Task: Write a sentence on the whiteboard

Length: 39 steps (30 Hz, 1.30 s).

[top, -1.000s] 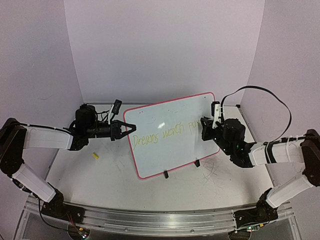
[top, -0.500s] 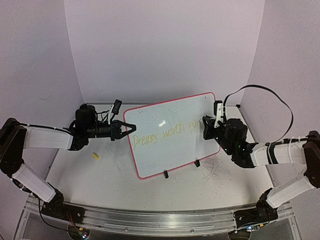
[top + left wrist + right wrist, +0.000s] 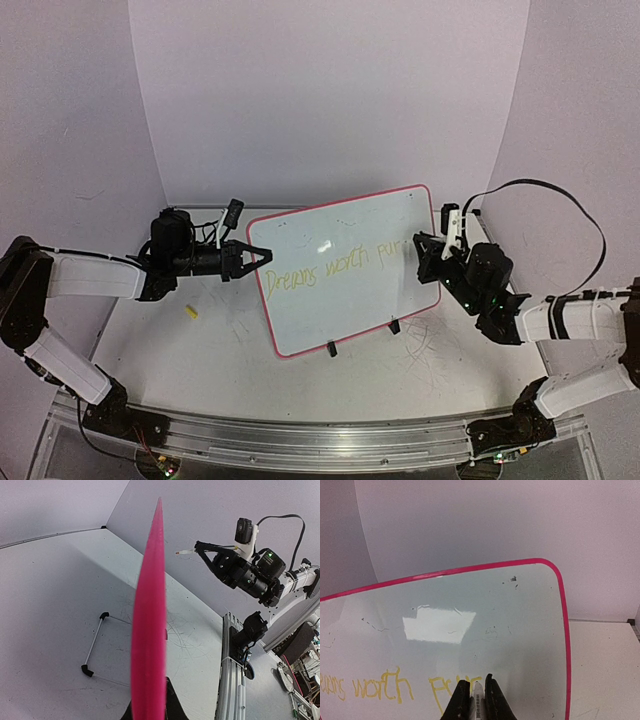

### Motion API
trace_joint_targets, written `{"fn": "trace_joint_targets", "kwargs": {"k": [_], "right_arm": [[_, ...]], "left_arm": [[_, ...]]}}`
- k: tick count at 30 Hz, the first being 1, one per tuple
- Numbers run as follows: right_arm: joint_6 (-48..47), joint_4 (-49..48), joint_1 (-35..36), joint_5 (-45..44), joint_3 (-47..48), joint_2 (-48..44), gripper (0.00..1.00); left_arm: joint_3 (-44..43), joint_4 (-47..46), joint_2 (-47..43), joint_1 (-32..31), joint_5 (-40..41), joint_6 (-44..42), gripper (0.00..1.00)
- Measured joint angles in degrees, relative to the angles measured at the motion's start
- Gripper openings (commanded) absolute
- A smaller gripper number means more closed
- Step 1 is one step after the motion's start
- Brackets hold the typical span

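Note:
The whiteboard (image 3: 340, 290), glossy with a pink-red rim, stands tilted on black legs at the table's middle. My left gripper (image 3: 262, 256) is shut on its left edge; the left wrist view shows that rim (image 3: 150, 620) edge-on between my fingers (image 3: 172, 702). The sentence (image 3: 330, 268) runs in yellow across the board and reads "Dreams worth pur". My right gripper (image 3: 422, 250) is shut on a white marker (image 3: 478, 700), its tip pointing at the last letters (image 3: 455, 682). In the left wrist view the marker tip (image 3: 182, 553) shows a small gap from the board's face.
A small yellow cap (image 3: 191, 312) lies on the table left of the board. The board's wire stand (image 3: 95, 645) reaches out behind it. Grey scribbles (image 3: 430, 345) mark the tabletop at the right. Purple walls close the back and sides, and a metal rail (image 3: 320, 440) runs along the near edge.
My right gripper with the marker has drawn back to the right, away from the last letters. The left gripper and the board have not moved.

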<state>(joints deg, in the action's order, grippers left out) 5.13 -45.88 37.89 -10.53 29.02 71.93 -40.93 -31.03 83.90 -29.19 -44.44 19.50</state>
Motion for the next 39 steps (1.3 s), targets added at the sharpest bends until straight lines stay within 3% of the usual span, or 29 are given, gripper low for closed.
{"fn": "trace_joint_targets", "kwargs": {"k": [39], "right_arm": [[0.5,-0.1,-1.9,0.7,1.5,4.0,0.0]], "left_arm": [[0.0,0.0,0.0,0.0,0.0,0.0,0.0]]}}
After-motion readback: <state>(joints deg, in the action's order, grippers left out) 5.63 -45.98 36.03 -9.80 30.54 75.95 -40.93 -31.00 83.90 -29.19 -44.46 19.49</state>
